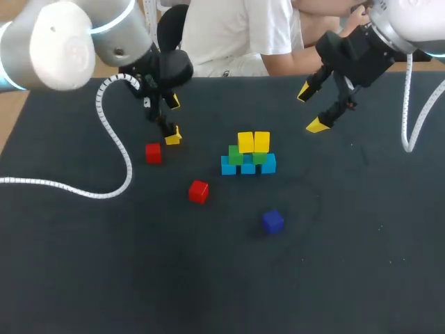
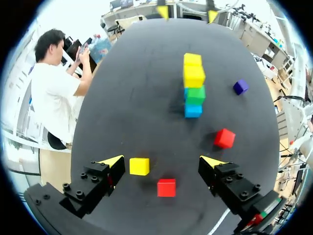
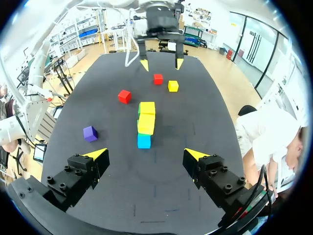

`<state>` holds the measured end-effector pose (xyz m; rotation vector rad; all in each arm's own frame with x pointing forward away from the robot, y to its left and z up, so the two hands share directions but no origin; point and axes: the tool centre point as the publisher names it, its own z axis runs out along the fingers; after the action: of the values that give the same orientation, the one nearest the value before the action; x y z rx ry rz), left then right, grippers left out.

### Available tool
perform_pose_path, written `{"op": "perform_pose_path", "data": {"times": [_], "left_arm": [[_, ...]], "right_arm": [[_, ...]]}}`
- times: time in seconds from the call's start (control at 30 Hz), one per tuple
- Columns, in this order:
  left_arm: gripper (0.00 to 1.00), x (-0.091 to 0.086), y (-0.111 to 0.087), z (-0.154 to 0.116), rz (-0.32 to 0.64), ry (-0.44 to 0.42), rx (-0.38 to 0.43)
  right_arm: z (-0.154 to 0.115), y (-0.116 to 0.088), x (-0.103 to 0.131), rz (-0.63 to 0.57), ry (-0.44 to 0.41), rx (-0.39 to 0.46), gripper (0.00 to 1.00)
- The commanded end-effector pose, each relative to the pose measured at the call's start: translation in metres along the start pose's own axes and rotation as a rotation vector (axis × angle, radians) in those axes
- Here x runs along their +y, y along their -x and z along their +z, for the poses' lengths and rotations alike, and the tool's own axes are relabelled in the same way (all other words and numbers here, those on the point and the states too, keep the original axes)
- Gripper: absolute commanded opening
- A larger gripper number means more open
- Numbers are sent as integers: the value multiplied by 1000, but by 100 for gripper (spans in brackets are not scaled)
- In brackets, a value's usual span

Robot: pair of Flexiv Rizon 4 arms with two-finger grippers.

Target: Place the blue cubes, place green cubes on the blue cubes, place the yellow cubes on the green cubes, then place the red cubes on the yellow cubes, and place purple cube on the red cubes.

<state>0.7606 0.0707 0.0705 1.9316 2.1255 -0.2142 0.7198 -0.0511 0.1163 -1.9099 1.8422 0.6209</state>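
Stack (image 1: 248, 156): blue, green and yellow tiers, mid-desk (image 1: 348, 264). Your left gripper (image 2: 162, 161): fingers spread wide, empty, pointing down over a loose yellow cube (image 2: 139, 166) and a red cube (image 2: 166, 187) left of the stack. Your right gripper (image 1: 311, 108): fingers parted, empty, raised right of the stack. Purple cube (image 1: 272, 221): in front of the stack.

a matt, dark, cloth-like table top (image 1: 348, 264) under a smooth-faced red cube (image 1: 198, 191) and purple cube (image 1: 272, 221); the left arm (image 1: 62, 42) has a glossy white shell, its coiled cable (image 1: 128, 167) ribbed plastic.
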Motion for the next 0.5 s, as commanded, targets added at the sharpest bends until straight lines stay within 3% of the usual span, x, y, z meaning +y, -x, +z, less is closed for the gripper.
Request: {"op": "perform_pose_path", "data": {"times": [0.03,0.23,0.4,0.5], "left_arm": [[100,21,-9,9,-7,-63,-18],[100,26,-22,22,-39,-104,-10],[100,29,-24,36,-72,-140,70],[100,32,-24,42,-81,-139,55]], "right_arm": [[0,0,-1,-1,1,-2,100],[0,0,-1,-1,1,-2,100],[0,0,-1,-1,1,-2,100],[0,0,-1,-1,1,-2,100]]}}
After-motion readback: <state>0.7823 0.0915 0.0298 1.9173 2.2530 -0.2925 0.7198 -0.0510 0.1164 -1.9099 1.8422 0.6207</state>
